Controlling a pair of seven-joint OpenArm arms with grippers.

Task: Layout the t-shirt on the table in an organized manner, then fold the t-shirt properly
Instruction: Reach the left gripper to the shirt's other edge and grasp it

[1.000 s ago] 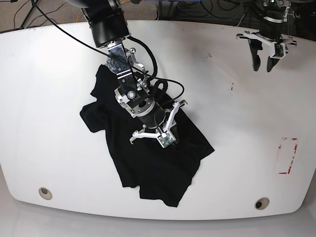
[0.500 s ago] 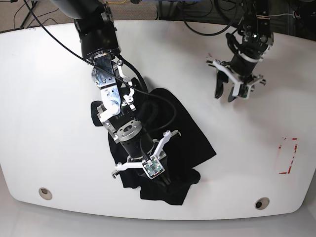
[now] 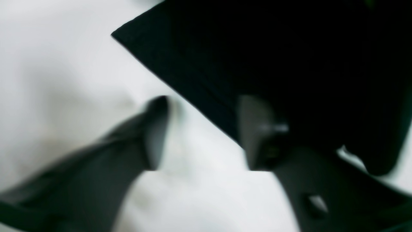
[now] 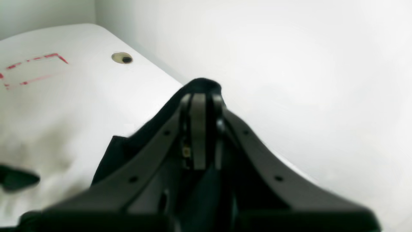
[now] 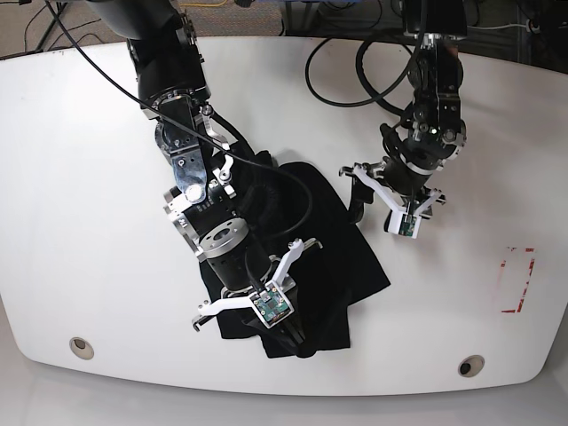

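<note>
White tabletop (image 5: pixel 80 177), black t-shirt (image 5: pixel 346 248) bunched near its front edge.
My right claw (image 4: pixel 201 106) pinches the hem; my left claw (image 3: pixel 202 132) gapes at a far corner, next to grip and spread.

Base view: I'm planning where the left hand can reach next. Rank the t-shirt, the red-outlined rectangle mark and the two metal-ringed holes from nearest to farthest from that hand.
1. The t-shirt: right beside the left hand, towards the table's middle.
2. The red-outlined rectangle mark: near the table's right edge.
3. The right-side hole: at the front edge.
4. The left-side hole: front left, beyond the right arm.
</note>
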